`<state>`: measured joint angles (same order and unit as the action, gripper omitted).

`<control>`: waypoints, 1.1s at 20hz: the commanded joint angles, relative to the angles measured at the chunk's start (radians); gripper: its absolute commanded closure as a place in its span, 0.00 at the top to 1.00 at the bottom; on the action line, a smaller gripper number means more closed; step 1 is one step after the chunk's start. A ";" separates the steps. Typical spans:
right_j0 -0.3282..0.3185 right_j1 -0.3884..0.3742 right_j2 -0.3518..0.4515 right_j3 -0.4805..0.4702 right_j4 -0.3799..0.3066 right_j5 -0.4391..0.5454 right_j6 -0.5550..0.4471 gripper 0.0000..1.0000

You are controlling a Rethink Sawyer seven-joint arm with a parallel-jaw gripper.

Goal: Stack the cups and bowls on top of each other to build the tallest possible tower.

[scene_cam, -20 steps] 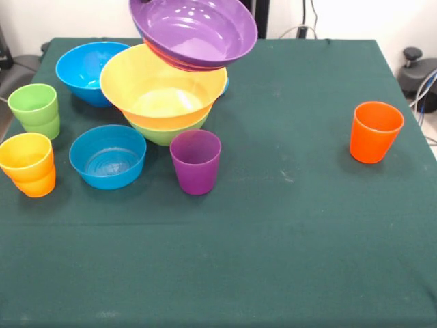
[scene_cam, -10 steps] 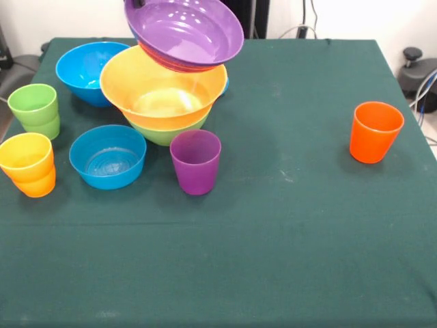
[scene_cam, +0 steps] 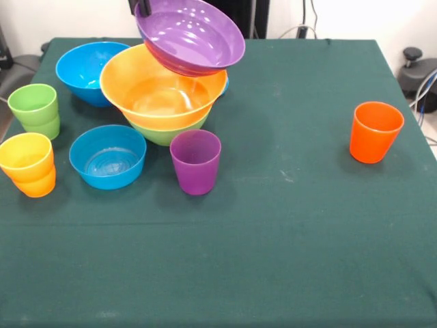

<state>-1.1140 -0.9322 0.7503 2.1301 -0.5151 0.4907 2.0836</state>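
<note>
My gripper (scene_cam: 142,7) shows only as dark tips at the top edge. It is shut on the far rim of the purple bowl (scene_cam: 194,34). The bowl hangs tilted over the yellow bowl (scene_cam: 160,99), at or just above its far rim. The yellow bowl sits nested in the lime green bowl (scene_cam: 164,134). A purple cup (scene_cam: 196,162) stands just in front of this pile. The big blue bowl (scene_cam: 85,68) and the smaller blue bowl (scene_cam: 108,157) stand to the left. A green cup (scene_cam: 35,111) and a yellow cup (scene_cam: 27,160) stand at the left edge. An orange cup (scene_cam: 374,132) stands alone at the right.
A sliver of light blue (scene_cam: 224,83) shows behind the yellow bowl's right rim. The green cloth-covered table (scene_cam: 287,232) fills the view. Dark equipment (scene_cam: 418,72) and cables stand off the table's right edge.
The purple bowl has shifted a little to the left and come lower toward the yellow bowl, staying tilted. Nothing else on the table has moved.
</note>
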 commanded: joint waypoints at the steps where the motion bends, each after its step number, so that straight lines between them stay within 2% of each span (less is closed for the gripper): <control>1: 0.039 0.051 -0.016 0.066 -0.097 -0.081 -0.044 0.00; 22: 0.044 0.028 -0.002 0.048 -0.068 -0.034 -0.047 0.00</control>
<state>-1.1129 -0.9320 0.7504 2.1556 -0.5439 0.4510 2.0836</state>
